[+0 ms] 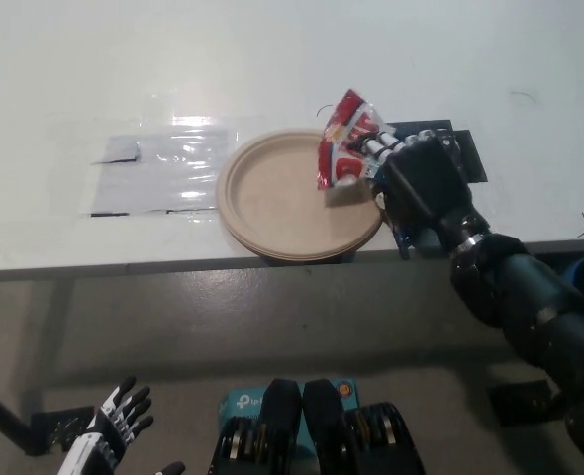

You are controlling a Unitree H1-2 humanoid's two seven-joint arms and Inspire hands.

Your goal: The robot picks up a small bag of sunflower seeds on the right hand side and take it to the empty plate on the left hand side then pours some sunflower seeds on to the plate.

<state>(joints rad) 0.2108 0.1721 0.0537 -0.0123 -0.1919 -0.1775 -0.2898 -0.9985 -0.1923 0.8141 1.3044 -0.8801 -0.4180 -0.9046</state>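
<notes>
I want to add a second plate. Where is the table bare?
Bare: the far strip of the table behind the plate, and the near left corner beside the clear plastic sheet. Crowded: the plate's right edge, where the right hand holds the seed bag.

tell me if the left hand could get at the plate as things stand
Probably not. The left hand hangs low, well below the table edge, while the plate sits on top. The right hand already holds the bag over it.
</notes>
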